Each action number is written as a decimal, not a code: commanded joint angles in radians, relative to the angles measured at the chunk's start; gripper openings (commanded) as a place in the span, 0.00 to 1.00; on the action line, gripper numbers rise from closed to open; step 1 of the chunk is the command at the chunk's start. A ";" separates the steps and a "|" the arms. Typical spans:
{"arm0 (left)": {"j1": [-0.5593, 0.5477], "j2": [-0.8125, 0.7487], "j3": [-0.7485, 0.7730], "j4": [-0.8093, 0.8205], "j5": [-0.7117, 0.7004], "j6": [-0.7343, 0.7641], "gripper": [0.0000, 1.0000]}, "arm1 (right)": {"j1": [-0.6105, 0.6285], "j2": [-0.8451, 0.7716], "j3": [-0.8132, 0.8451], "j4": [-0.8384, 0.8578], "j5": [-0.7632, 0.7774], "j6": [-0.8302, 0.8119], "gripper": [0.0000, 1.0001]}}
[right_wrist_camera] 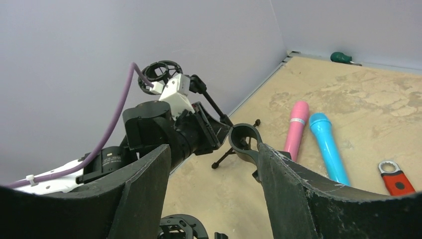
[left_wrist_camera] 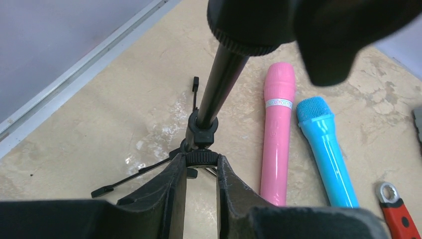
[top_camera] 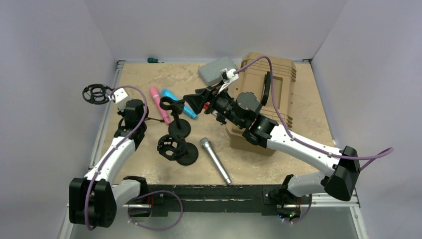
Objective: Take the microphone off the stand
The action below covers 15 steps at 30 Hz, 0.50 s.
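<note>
A silver microphone (top_camera: 215,160) lies flat on the table, in no stand. My right gripper (top_camera: 194,102) is open and empty; in the right wrist view (right_wrist_camera: 214,149) its right finger sits against the empty clip (right_wrist_camera: 246,139) of the round-base stand (top_camera: 179,127). My left gripper (top_camera: 127,119) is shut on the knurled knob (left_wrist_camera: 201,159) low on a tripod stand (left_wrist_camera: 219,84), whose empty shock mount (top_camera: 97,93) is at the far left. A pink microphone (top_camera: 159,104) and a blue microphone (top_camera: 178,103) lie side by side behind the stands.
A second round-base stand with an empty shock mount (top_camera: 171,147) stands near the silver microphone. A tan case (top_camera: 278,82) and a grey block (top_camera: 217,70) are at the back right. A red wrench (right_wrist_camera: 395,179) lies by the blue microphone. A green screwdriver (top_camera: 153,60) lies at the back wall.
</note>
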 commanded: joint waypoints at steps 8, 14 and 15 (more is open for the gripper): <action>-0.021 -0.029 -0.099 0.000 0.208 -0.271 0.01 | -0.007 -0.033 -0.011 0.046 -0.025 0.010 0.64; -0.021 -0.096 -0.104 -0.069 0.147 -0.326 0.13 | -0.009 -0.038 -0.023 0.049 -0.022 0.012 0.64; -0.021 -0.110 -0.113 -0.069 0.144 -0.347 0.14 | -0.009 -0.038 -0.023 0.049 -0.024 0.012 0.64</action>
